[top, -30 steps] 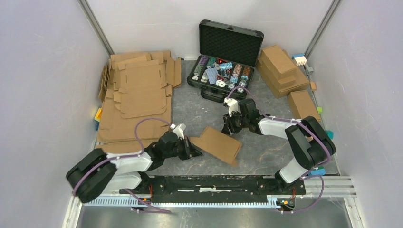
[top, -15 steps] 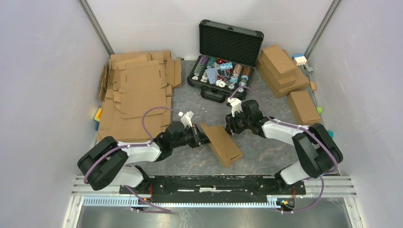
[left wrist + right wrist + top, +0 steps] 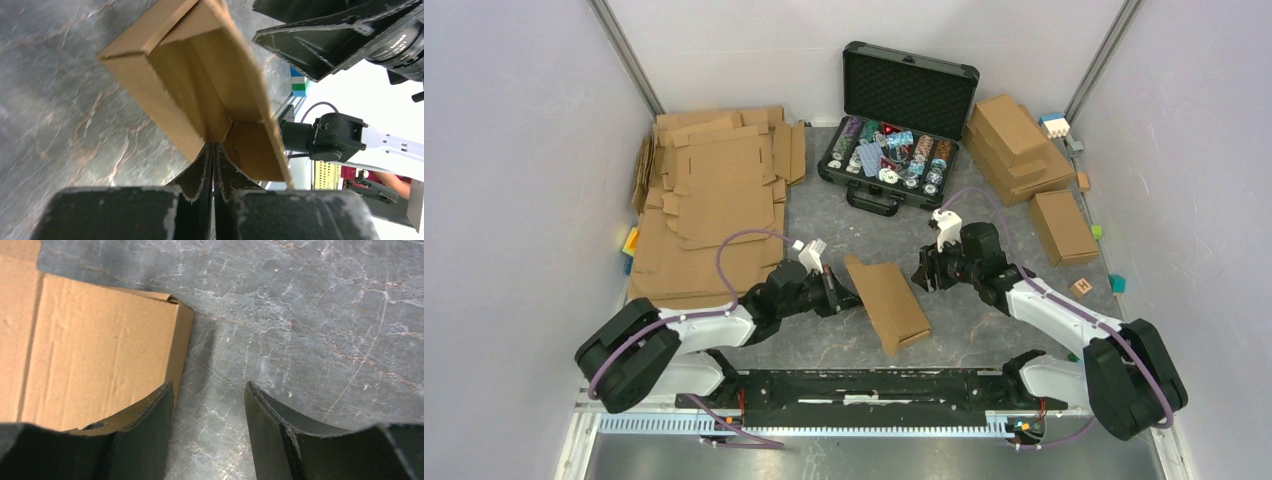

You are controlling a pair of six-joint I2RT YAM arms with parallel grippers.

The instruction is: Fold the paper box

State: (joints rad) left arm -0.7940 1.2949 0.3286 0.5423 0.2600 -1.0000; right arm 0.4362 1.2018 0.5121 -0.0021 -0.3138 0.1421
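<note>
The left gripper (image 3: 214, 150) has its fingers (image 3: 197, 172) pressed together at the open side of the paper box (image 3: 200, 85), with no cardboard seen between them. From that wrist the box shows its hollow inside. From above, the left gripper (image 3: 834, 292) is at the middle of the left long side of the paper box (image 3: 889, 300), which lies tilted at the middle of the grey table (image 3: 984, 320), its long side running toward the near edge. Whether its low end rests on the table cannot be told. The right gripper (image 3: 210, 390) has its fingers (image 3: 150, 415) apart with bare table between them. One finger is just beside a corner of the paper box (image 3: 100, 355), and contact there cannot be made out. From above, the right gripper (image 3: 927, 275) is near the right side of the box. Farther out, a stack of flat cardboard sheets (image 3: 714, 200) covers the far left of the table, an open black case (image 3: 894, 140) of chips stands at the far middle, and folded boxes (image 3: 1014, 145) are piled at the far right.
</note>
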